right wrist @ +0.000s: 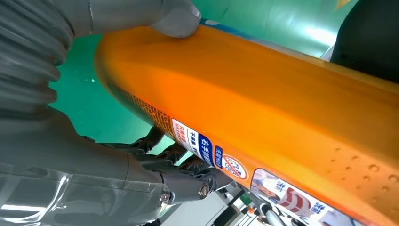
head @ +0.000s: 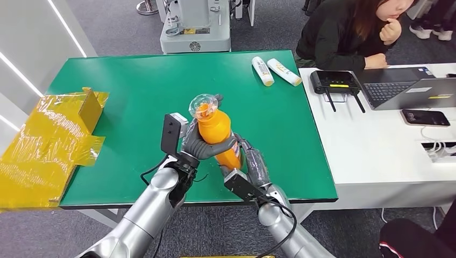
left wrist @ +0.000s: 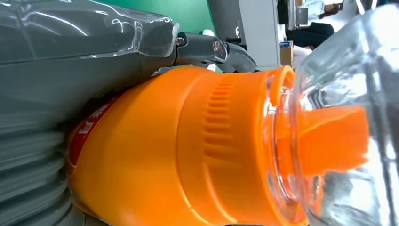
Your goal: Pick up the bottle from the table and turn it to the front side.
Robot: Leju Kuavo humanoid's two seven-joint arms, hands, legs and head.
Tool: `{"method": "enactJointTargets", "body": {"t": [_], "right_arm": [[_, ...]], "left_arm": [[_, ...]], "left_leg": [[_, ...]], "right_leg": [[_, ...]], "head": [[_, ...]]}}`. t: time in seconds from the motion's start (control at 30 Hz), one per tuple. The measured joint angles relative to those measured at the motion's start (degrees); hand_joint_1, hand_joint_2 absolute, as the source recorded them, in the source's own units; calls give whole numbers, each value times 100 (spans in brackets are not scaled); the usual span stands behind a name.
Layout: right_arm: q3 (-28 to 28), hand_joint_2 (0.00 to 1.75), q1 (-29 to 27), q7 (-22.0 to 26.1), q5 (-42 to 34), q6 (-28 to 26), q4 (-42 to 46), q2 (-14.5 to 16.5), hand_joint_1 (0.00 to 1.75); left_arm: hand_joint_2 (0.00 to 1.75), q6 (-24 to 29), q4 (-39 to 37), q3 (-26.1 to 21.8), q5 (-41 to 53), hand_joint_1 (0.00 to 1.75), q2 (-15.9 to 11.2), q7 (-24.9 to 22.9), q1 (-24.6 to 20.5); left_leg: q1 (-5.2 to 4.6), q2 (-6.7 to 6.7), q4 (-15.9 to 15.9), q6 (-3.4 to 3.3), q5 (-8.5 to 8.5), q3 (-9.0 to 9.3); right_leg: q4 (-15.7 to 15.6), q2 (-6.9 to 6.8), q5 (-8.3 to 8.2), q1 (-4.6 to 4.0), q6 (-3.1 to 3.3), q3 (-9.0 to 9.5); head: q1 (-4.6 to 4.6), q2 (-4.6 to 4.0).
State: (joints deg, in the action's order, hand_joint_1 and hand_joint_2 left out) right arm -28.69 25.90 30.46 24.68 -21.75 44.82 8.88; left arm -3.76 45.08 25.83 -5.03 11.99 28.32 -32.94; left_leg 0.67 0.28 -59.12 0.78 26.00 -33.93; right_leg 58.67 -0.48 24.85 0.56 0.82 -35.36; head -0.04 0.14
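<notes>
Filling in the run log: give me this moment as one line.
stage: bottle lifted | orange bottle: off green table, clear cap up | left hand: grips body | right hand: grips lower part

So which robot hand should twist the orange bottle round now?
Probably the left hand: it wraps the orange bottle around its middle, so it could roll it. The right hand holds the lower end and looks better suited to steadying.
</notes>
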Motion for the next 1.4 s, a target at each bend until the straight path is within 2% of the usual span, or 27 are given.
{"method": "enactJointTargets", "body": {"t": [0.03,0.5,0.63,0.67,0.87,0.97,1.27,1.4], "right_arm": [[1,175,0,-9,4,0,-3,1,175],[38,175,7,41,13,26,-98,28,174],[38,175,5,84,2,61,-113,48,4],[38,175,3,100,-5,82,-114,48,0],[38,175,-77,179,-168,210,-68,48,0],[38,175,-132,187,-218,268,-8,48,0],[38,175,-613,168,-286,534,600,7,0],[33,175,-802,142,-299,705,954,-19,0]], "left_arm": [[175,-2,-35,3,21,175,3,15,-11],[175,54,-220,48,86,175,15,145,-28],[175,69,-220,45,86,175,1,176,-30],[175,75,-220,44,94,175,0,184,-32],[175,190,-217,44,234,175,-46,247,-66],[175,440,-211,44,509,175,-100,302,-138],[175,1568,-242,2,2213,175,-605,300,-873],[175,2615,-465,12,3807,175,-795,-5,-1298]], "left_leg": [[0,0,0,0,0,0],[0,0,0,0,0,-1],[0,0,0,0,0,-1],[0,0,0,0,0,-1],[0,0,0,0,0,-1],[0,0,0,0,0,-1],[3,-1,2,6,-5,-1],[3,0,2,6,-5,-1]], "right_leg": [[0,0,0,0,0,0],[0,0,0,0,0,0],[0,0,0,0,0,0],[0,0,0,0,0,0],[0,0,0,0,0,0],[0,0,0,0,0,0],[3,0,0,-3,1,-1],[3,1,0,-3,1,-1]], "head": [[0,-1],[-1,1],[0,-1],[0,-1],[-1,1],[-1,1],[-1,1],[0,0]]}}
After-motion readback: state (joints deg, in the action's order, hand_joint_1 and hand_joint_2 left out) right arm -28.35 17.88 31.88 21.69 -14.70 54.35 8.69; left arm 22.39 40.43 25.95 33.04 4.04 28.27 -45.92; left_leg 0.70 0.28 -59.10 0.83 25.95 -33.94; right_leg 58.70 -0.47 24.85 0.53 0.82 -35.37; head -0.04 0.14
